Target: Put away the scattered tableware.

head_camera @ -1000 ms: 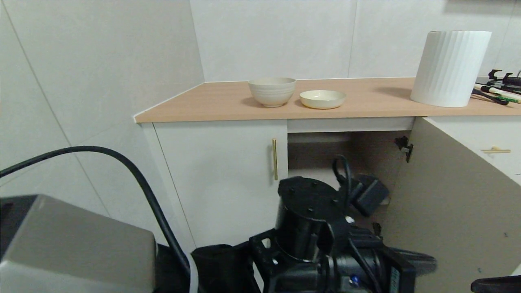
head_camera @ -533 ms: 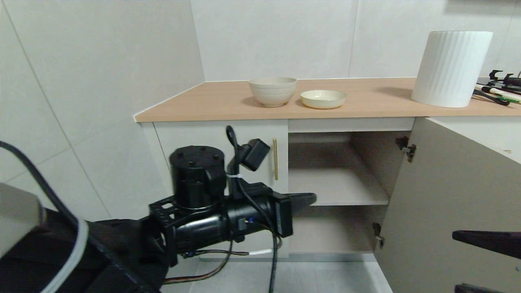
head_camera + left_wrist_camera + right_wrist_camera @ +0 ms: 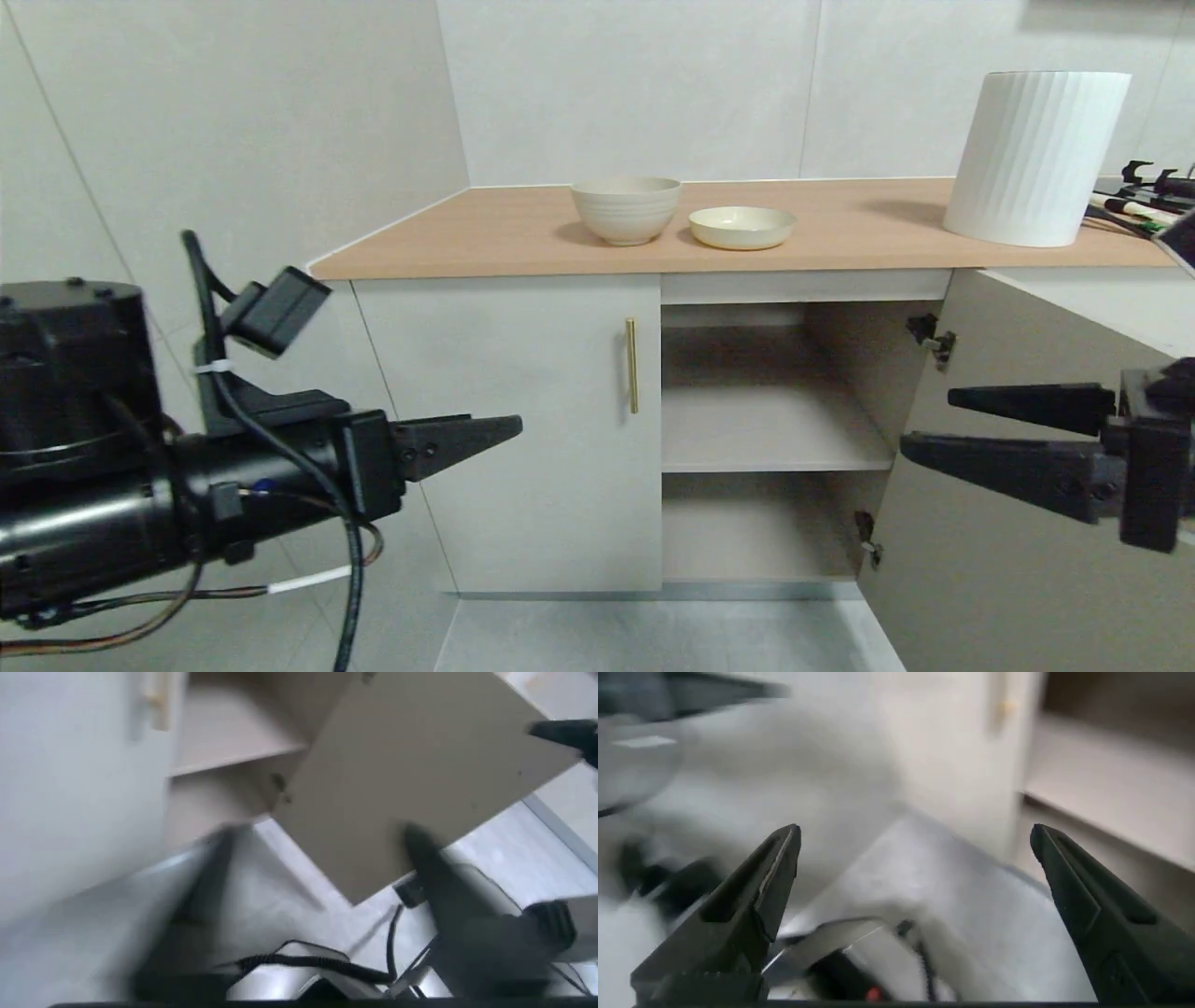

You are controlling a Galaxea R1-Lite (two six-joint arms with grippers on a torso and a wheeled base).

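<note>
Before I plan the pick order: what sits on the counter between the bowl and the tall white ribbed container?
In the head view, a shallow cream dish, close beside the bowl; from there the wooden counter is bare up to the container.

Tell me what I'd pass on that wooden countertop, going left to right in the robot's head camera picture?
deep beige ribbed bowl → shallow cream-coloured dish → tall white ribbed cylinder → cluster of dark pens or tools at the far right edge
</note>
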